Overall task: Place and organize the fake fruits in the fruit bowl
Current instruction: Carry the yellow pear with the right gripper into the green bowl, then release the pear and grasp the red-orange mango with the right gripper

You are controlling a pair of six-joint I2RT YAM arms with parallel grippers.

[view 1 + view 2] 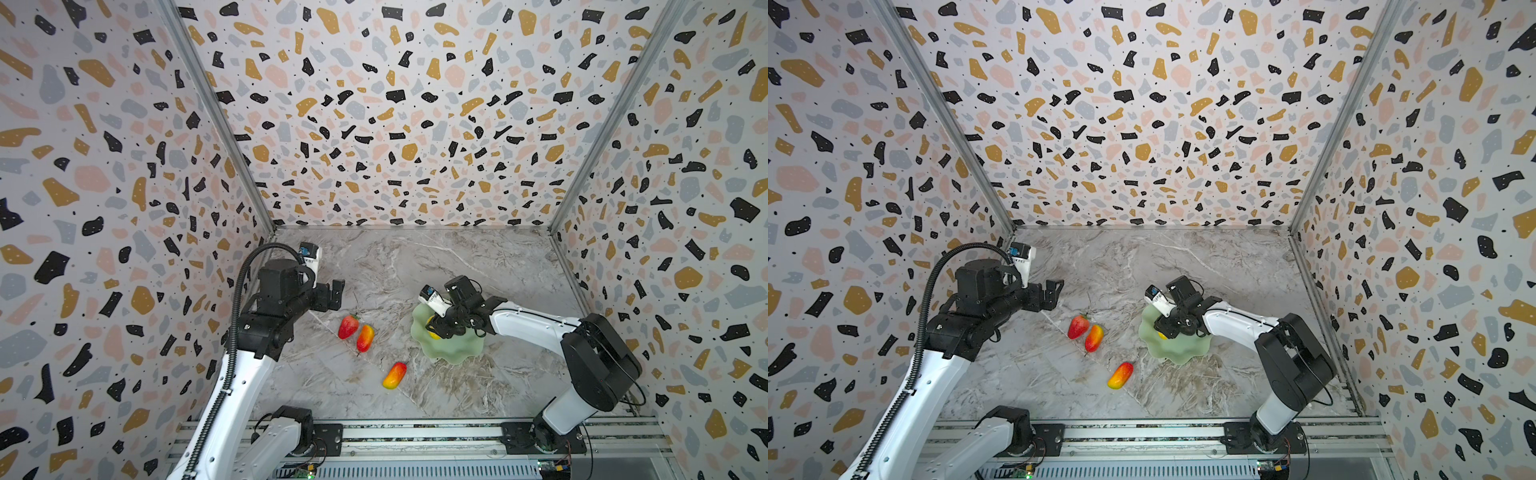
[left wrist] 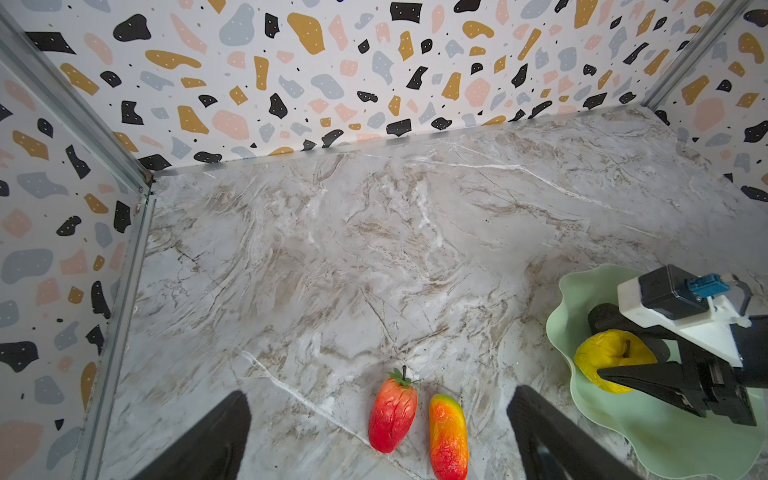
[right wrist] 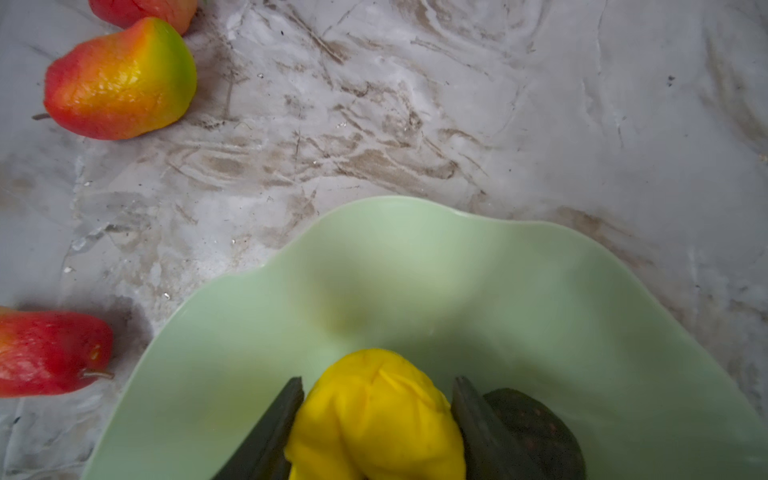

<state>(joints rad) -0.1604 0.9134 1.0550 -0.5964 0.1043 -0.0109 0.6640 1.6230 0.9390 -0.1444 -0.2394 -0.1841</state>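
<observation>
Right tool (image 3: pixel 376 401) is closed on the bumpy yellow fruit (image 3: pixel 374 419), one black finger pressed to each side, low inside the fruit bowl (image 3: pixel 415 257) at right of centre in both top views. A dark avocado (image 3: pixel 536 432) lies in the bowl just beside one finger; its long axis cannot be determined. Left tool (image 1: pixel 332 294) hangs above the tabletop (image 1: pixel 415 266) at centre left, jaws wide apart and empty. Three fruits lie outside the bowl, to its left. The strawberry (image 1: pixel 348 326) has its long axis on a diagonal, green cap toward upper right. The mango (image 1: pixel 365 338) lies just beside it and parallel, stem toward lower left. A second mango (image 1: pixel 394 375) lies apart, lower in frame, red end toward upper right and yellow end toward lower left.
</observation>
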